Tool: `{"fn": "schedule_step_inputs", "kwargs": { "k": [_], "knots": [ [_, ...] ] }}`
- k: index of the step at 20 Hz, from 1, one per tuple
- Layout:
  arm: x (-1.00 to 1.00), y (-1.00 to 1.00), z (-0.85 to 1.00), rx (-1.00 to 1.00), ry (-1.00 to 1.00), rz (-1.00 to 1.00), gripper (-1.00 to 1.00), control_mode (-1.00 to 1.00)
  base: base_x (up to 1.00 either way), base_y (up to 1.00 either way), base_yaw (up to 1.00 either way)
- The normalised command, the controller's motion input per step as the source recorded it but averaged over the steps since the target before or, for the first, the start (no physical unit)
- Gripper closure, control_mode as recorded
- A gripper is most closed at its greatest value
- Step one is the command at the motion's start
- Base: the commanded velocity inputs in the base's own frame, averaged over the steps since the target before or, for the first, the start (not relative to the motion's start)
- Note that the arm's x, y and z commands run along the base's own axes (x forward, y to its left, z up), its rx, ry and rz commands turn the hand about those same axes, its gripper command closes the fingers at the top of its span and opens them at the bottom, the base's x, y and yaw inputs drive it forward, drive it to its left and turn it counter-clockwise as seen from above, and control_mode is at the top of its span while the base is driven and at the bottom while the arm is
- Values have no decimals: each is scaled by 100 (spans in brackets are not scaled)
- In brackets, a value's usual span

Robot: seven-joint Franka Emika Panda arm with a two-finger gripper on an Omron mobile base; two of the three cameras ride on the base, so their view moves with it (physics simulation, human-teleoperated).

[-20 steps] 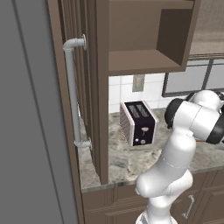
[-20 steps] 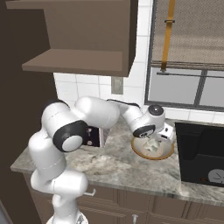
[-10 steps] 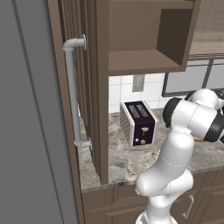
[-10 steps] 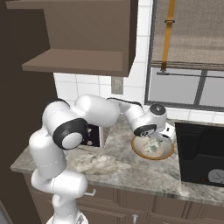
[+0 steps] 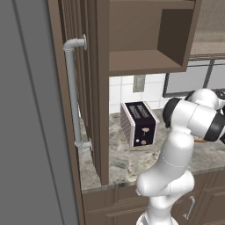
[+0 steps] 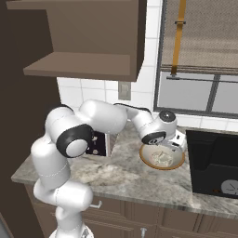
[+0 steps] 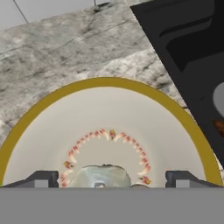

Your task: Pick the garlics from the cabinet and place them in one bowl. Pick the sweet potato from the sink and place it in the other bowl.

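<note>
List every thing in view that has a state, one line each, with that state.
Two-finger gripper: open, jaws spread wide over the bowl.
Shallow tan wood-coloured bowl: upright on the counter, one bulb inside.
Off-white garlic bulb: lying in the bowl, between the fingertips.
Dark brown wall cabinet: open-fronted.

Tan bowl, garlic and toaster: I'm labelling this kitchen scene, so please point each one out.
Tan bowl (image 7: 183,120): hand view, on its brownish-yellow rim at the right.
Garlic (image 7: 104,175): hand view, on the pale bulb lying in the bowl, between the pincer's tips.
Toaster (image 5: 143,125): left base view, on its dark end face.
</note>
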Motion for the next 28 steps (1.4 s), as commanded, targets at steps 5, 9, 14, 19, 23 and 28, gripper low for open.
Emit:
{"fn": "schedule_step_inputs", "kwargs": {
  "k": [5,9,14,19,23,28],
  "knots": [
    [-25,9,25,0,-3,2,-100,-100,0,0,0],
    [-100,26,30,0,-18,6,-100,-100,0,0,0],
    [-87,55,30,0,-7,7,-100,-100,0,0,0],
    [-52,73,39,0,3,4,-100,-100,0,0,0],
    [-27,76,54,0,20,2,-100,-100,0,0,0],
    [-31,80,54,0,19,0,-100,-100,0,0,0]
  ]
}}
